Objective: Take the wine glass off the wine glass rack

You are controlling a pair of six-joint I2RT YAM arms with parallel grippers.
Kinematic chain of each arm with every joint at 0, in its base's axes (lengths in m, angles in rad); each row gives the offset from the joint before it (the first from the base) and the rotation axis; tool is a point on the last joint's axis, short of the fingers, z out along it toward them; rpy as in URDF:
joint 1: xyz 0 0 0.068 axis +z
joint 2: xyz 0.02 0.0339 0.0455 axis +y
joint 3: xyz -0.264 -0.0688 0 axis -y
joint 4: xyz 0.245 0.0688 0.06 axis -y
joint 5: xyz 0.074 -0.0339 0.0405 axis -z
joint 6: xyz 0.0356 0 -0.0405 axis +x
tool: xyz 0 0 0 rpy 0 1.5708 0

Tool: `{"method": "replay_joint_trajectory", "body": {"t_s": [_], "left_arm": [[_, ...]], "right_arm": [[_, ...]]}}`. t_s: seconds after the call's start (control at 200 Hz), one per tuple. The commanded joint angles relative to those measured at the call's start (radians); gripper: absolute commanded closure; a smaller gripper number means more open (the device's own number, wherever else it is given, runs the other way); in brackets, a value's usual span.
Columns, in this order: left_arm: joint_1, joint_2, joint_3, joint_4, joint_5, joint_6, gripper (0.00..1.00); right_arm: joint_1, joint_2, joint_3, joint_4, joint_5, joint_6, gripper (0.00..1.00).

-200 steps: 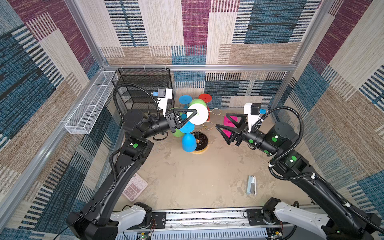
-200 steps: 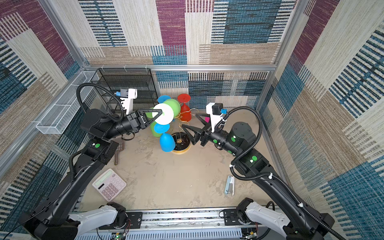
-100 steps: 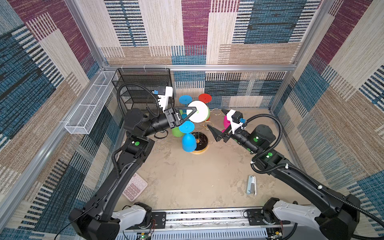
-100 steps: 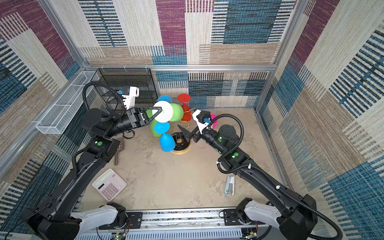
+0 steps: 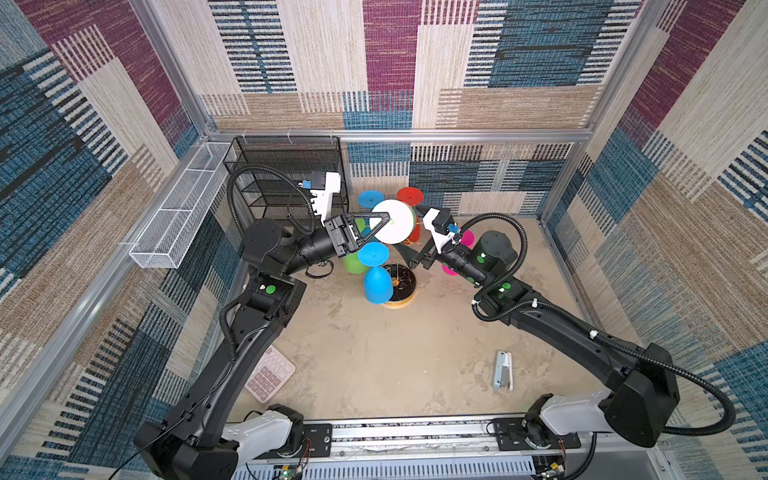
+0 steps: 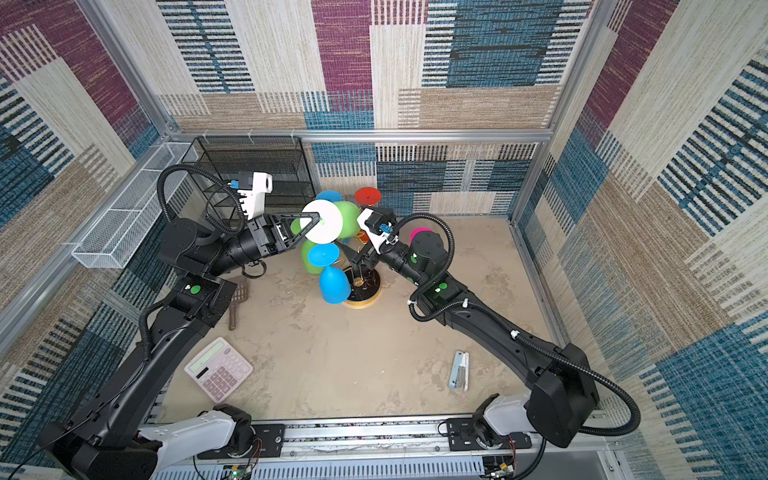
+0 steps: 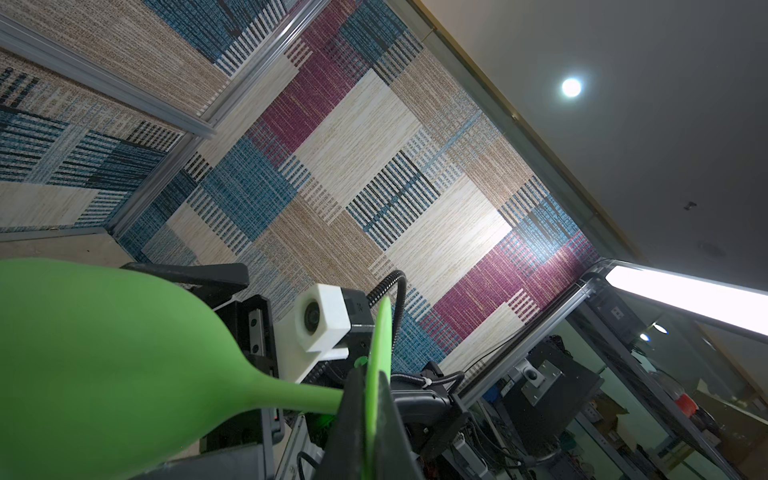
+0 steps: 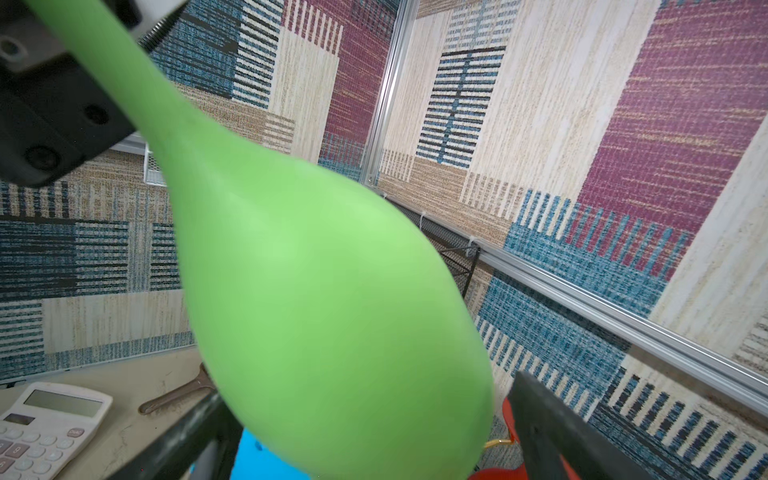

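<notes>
The left gripper (image 6: 315, 217) reaches in from 9 o'clock of the wine glass rack (image 6: 362, 303). Its fingers (image 7: 345, 424) are clenched on the stem of a green wine glass (image 6: 351, 214), right at the foot. The left wrist view shows the stem running into them, with the foot edge-on alongside.

In both top views the glass is held foot up. It is high over the rack's black base, at about 12 o'clock of it, with the bowl pointing mostly down. A white disc (image 5: 392, 222) sits at the fingertips. Whether the glass is clear of the rack's wire arm cannot be told.

The right gripper (image 6: 359, 253) comes in from 3 o'clock with its fingers released. In the right wrist view they stand spread on either side of the green bowl, and contact cannot be made out.

A blue glass (image 5: 376, 286) hangs bowl-down at 9 o'clock of the base. A calculator (image 6: 218, 370) lies on the bench (image 6: 374, 374) at 7 o'clock.
</notes>
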Motion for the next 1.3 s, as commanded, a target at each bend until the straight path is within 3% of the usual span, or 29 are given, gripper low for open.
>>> {"method": "replay_joint_trajectory", "body": {"t_s": [0.0,0.521,0.917,1.177,1.292], "left_arm": [[0.002,-0.005,-0.004,-0.009,0.025,0.001,1.0],[0.003,0.005,-0.019,0.045,0.05,-0.054,1.0],[0.006,0.01,-0.025,0.03,0.052,-0.038,1.0],[0.021,0.008,-0.017,-0.021,0.041,0.01,0.58],[0.038,0.001,-0.011,-0.047,0.035,0.042,0.51]], "right_arm": [[0.005,0.008,0.014,0.066,-0.007,0.002,0.01],[0.01,0.053,0.063,0.07,0.021,0.014,0.0],[0.016,0.04,0.076,0.014,0.03,0.052,0.16],[0.016,-0.017,0.094,-0.145,0.065,0.092,0.26],[0.016,-0.046,0.131,-0.283,0.083,0.105,0.3]]}}
